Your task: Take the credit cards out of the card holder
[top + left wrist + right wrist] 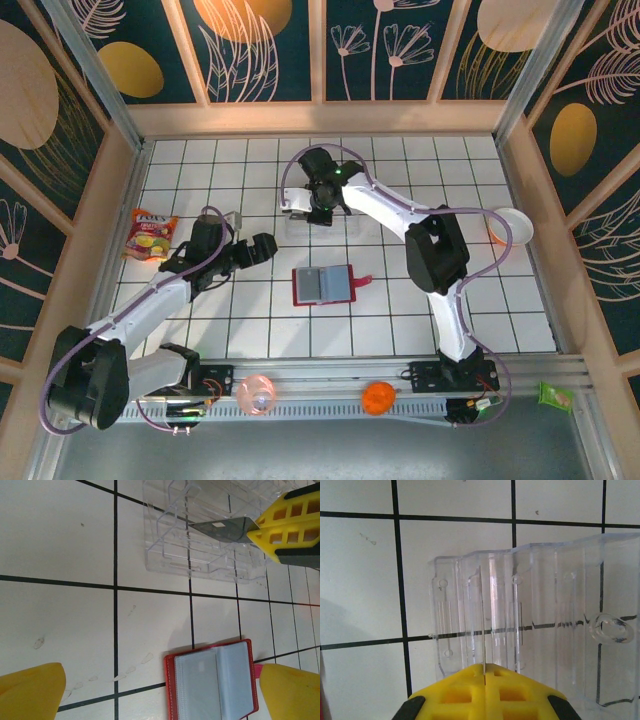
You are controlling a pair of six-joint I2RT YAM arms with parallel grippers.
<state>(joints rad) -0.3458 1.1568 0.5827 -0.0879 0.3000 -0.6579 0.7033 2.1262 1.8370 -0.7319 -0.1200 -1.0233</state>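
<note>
The right pincer [258,528] grips a dark card [220,529] over a clear tray [170,555]; the left pincer [262,247] gapes wide beside the open red wallet [323,285], a snack packet [150,235] nearby.

A card holder [323,285] is laid open at the middle of the surface [500,310]. Behind it, toward the far edge, a tray [170,555] is set, with a credit card [222,528] held over it by the right claw [485,677]. A snack packet [150,236] is placed by the left edge.
</note>
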